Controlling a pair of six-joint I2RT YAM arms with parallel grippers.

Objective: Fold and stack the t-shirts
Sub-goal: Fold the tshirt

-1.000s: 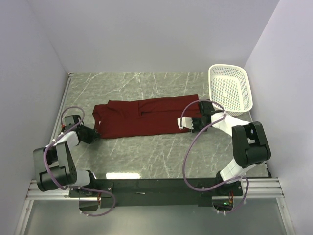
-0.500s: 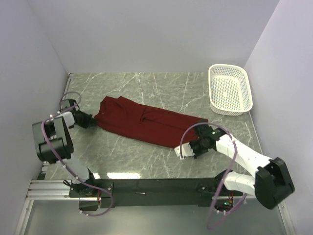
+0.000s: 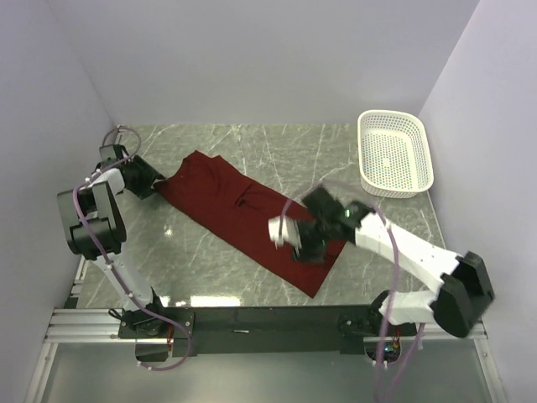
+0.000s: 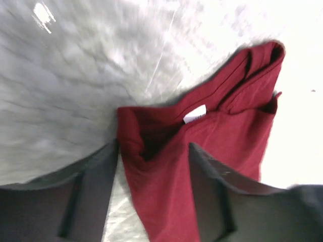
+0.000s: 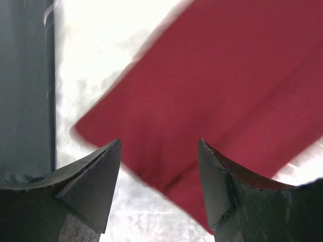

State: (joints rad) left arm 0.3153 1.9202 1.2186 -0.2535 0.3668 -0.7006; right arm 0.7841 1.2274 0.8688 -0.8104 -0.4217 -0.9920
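The maroon t-shirt (image 3: 235, 210) lies folded into a long strip, slanting across the marble table from far left to near centre. My left gripper (image 3: 156, 180) is at its far-left end. In the left wrist view this gripper (image 4: 154, 147) is open, with the shirt's collar end (image 4: 202, 136) lying loose between the fingers. My right gripper (image 3: 304, 243) hovers blurred over the strip's near end. In the right wrist view it (image 5: 159, 145) is open above the flat cloth (image 5: 212, 85), holding nothing.
A white mesh basket (image 3: 394, 154) stands at the far right corner against the wall. White walls close in the table (image 3: 210, 269) on the left, back and right. A black rail (image 3: 252, 319) runs along the near edge.
Both grippers went from shut on the shirt's ends to open. The strip swung from level to a diagonal: the left end moved back, the right end came nearer and left with the right arm.
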